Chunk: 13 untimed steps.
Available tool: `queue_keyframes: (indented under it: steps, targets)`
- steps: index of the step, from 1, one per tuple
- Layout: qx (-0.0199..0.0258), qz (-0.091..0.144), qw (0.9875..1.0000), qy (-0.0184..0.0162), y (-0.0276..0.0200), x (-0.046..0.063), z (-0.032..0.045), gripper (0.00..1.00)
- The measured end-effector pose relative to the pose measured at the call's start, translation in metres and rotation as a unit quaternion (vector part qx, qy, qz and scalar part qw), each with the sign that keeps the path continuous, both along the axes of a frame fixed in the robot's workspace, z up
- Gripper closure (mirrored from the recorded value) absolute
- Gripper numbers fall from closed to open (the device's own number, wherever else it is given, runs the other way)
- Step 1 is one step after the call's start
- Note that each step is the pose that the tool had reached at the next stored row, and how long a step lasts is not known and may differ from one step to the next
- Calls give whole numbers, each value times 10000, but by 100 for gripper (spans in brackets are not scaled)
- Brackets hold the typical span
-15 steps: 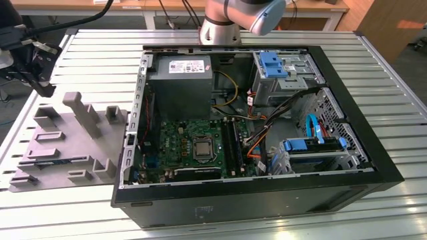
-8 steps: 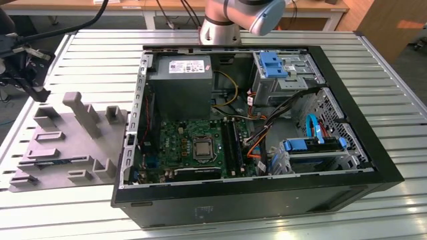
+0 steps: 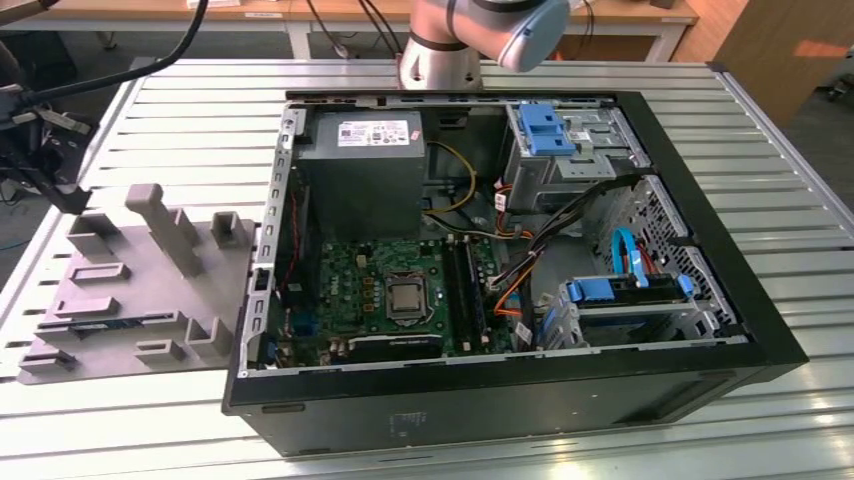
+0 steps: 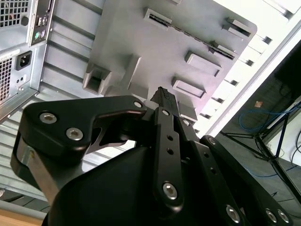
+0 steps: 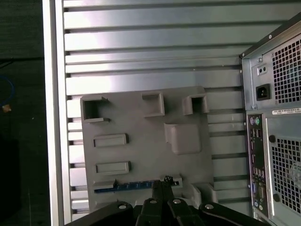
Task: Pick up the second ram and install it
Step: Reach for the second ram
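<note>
The second ram stands on edge as a thin blue-black strip in a slot of the grey plastic tray. In the second wrist view the ram is a dark line across the tray. In the exterior view the ram lies low in the tray, at that view's left. My gripper hangs well above the tray, over the slot with the ram. Its fingertips are pressed together with nothing between them.
The open computer case lies on the slatted metal table, with the green motherboard, a grey power supply and blue drive bays inside. The case's rear panel is beside the tray. The tray's upright blocks rise near the case wall.
</note>
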<state>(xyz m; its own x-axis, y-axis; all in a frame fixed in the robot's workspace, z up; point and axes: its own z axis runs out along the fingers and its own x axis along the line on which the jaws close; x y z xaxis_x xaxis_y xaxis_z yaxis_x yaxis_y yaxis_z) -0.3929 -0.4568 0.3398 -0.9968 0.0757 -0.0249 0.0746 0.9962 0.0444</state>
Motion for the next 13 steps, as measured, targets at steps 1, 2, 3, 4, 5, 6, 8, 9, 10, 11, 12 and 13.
queue_keyframes:
  steps: [1,2,3,4,5,6,8,9,10,11,12,13]
  targets:
    - [0,0,10000,0,-1,-14,-10,89]
    - [0,0,10000,1,-2,-28,-22,89]
    - [0,0,10000,1,-3,-42,-32,89]
    - [0,0,10000,0,-3,-52,-43,89]
    - [0,0,10000,0,-4,-59,-55,89]
    - [0,0,10000,0,-5,-65,-68,89]
    - [0,1,10000,0,-10,-72,-97,89]
    - [0,1,10000,0,-13,-77,-111,89]
    - [-1,1,10000,1,-16,-83,-124,89]
    - [-1,0,10000,1,-20,-88,-138,89]
    - [0,0,10000,1,-26,-93,-155,89]
    - [0,0,10000,1,-33,-97,-169,89]
